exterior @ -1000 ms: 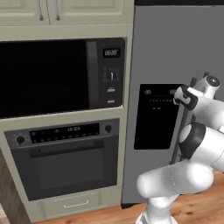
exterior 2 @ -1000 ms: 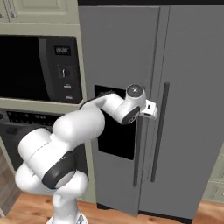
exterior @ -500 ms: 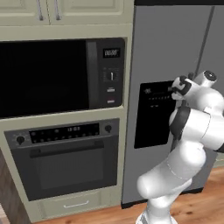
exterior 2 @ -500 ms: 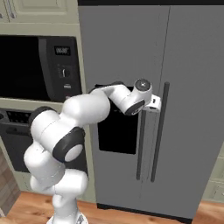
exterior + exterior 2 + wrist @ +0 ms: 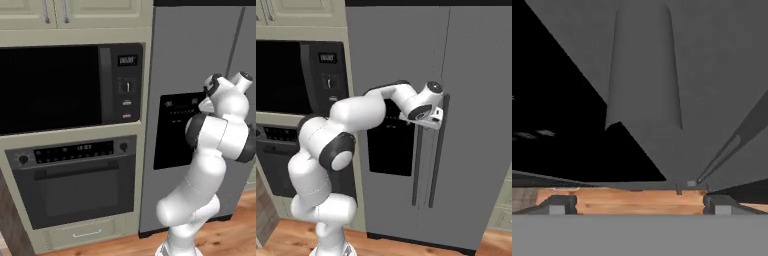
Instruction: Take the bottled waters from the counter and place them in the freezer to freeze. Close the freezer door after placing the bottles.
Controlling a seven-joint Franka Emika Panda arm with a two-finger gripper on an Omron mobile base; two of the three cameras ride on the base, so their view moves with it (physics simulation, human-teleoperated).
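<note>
Right base view — gripper [image 5: 432, 120], jaws wide, now nearer the freezer door [image 5: 396, 90] handle [image 5: 417, 165].

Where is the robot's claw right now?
In the right base view the open gripper is up against the freezer door's bar handle, just right of the black dispenser panel, with the door shut.

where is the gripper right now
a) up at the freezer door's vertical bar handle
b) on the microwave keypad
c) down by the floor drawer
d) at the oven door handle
a: the open gripper sits at the top of the dark handle on the closed freezer door, beside the black dispenser panel.
</note>
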